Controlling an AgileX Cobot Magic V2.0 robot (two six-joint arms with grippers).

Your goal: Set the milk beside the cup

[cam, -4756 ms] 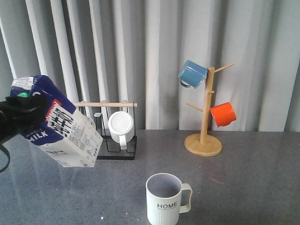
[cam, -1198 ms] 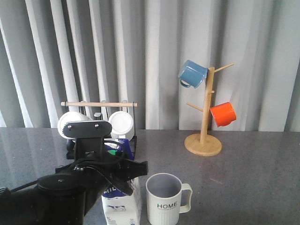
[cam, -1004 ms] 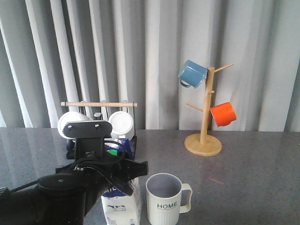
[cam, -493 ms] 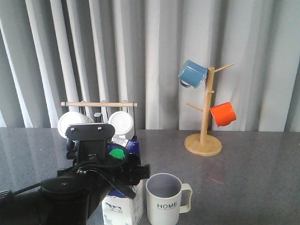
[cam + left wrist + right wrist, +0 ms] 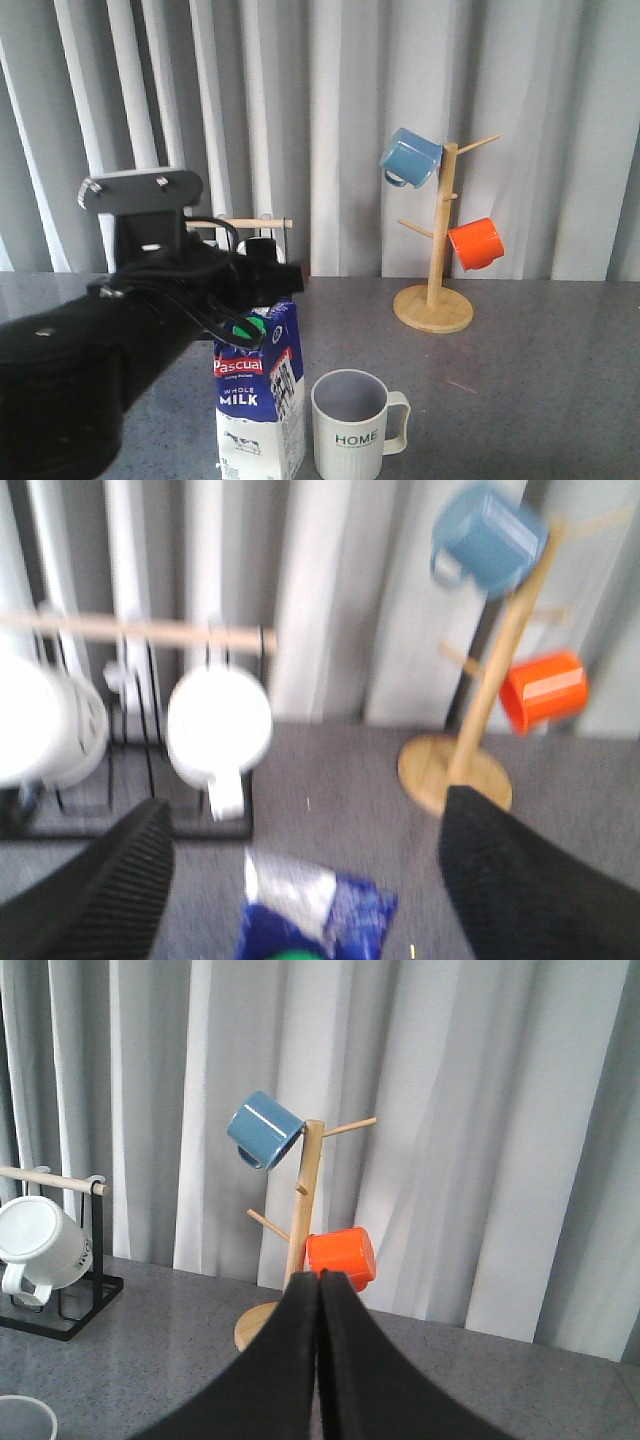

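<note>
Blue-and-white milk carton (image 5: 260, 400) stands beside the HOME cup (image 5: 352, 426); the open left pincer (image 5: 300, 880) above could clip and topple it.

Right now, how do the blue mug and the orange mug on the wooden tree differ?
The blue mug hangs from the top of the wooden tree, on the left of the post; the orange mug hangs lower, on the right. The blue mug's mouth tilts down to the right, its handle underneath; the orange mug's handle is hidden. Both look alike in size and hang off pegs, clear of the table.
</note>
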